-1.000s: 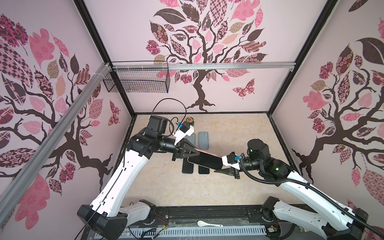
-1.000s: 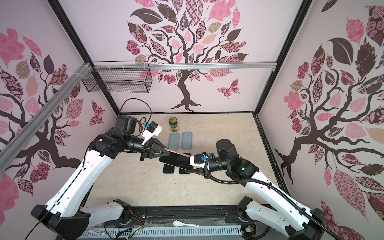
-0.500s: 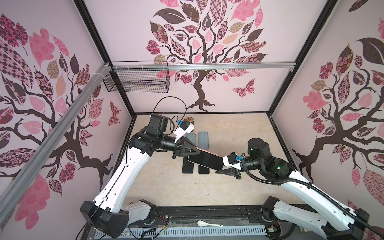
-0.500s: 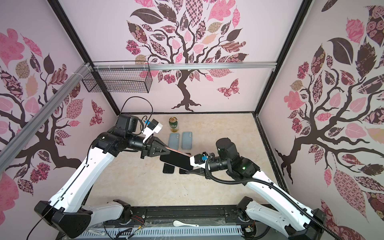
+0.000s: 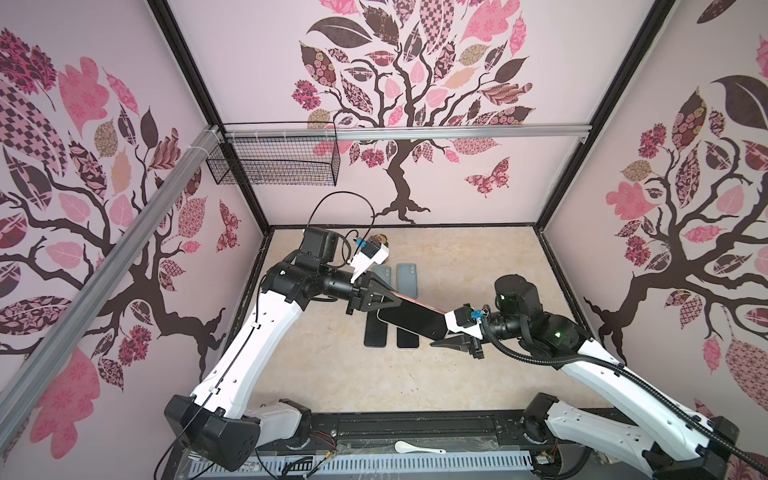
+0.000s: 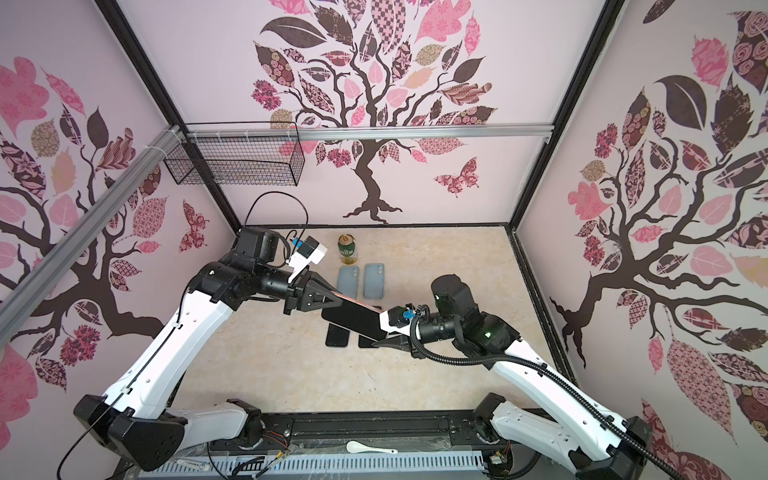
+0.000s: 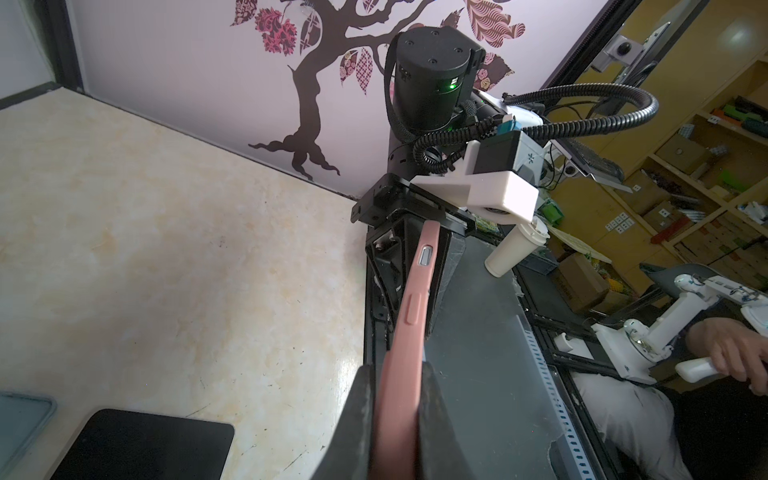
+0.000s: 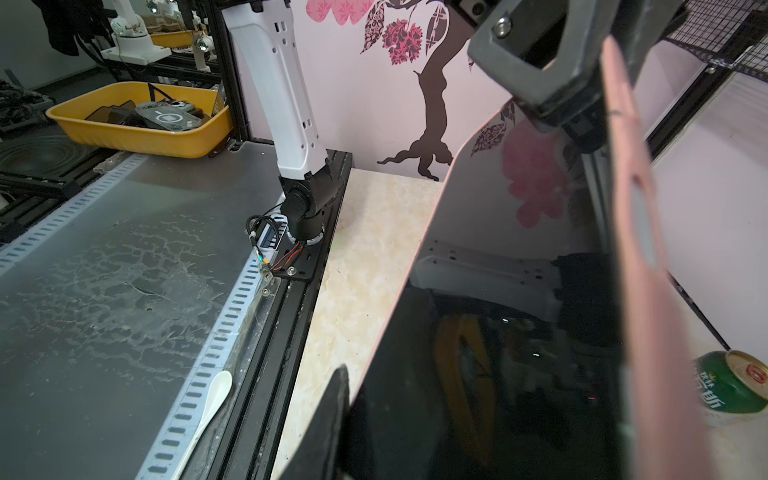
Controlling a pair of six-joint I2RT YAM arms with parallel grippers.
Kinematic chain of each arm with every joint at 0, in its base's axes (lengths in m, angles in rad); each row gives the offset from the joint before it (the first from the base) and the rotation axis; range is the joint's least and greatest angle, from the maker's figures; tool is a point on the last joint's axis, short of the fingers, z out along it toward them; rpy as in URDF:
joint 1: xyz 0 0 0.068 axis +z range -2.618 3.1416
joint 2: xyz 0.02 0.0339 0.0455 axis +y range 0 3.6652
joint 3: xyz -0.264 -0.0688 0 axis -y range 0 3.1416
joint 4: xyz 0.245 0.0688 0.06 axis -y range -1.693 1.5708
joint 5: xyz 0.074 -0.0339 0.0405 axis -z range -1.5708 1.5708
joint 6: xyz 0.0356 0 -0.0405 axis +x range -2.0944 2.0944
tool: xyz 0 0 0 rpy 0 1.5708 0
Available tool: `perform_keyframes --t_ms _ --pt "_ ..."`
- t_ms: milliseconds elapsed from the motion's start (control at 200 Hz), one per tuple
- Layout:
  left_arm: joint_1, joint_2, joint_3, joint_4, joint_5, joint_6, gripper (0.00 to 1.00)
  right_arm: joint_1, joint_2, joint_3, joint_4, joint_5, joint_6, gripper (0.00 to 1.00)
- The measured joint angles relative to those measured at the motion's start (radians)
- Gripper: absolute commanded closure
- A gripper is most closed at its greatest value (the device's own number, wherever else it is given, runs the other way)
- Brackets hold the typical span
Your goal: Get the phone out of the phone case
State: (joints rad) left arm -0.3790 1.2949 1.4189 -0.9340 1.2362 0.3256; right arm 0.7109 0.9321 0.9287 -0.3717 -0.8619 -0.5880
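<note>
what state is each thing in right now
phone, in its case, held off the table
pink phone case, on the phone, gripped at one end
left gripper, shut on pink phone case
right gripper, partly open at the phone's end
dark phones, flat on table
grey cases, flat on table
can, upright
wire basket, empty
</note>
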Motion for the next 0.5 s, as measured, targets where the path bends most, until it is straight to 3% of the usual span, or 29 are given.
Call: perform_keyframes --t_ms 255,500 --pt "0.005 0.010 0.000 -0.018 -0.002 -0.037 1.00 0.000 0.006 0.000 -0.022 0.014 -0.029 0.73" --pt "0.006 0.003 0.000 -0.016 -0.006 -0.037 1.00 0.000 0.008 0.000 -0.037 0.013 -0.029 0.82"
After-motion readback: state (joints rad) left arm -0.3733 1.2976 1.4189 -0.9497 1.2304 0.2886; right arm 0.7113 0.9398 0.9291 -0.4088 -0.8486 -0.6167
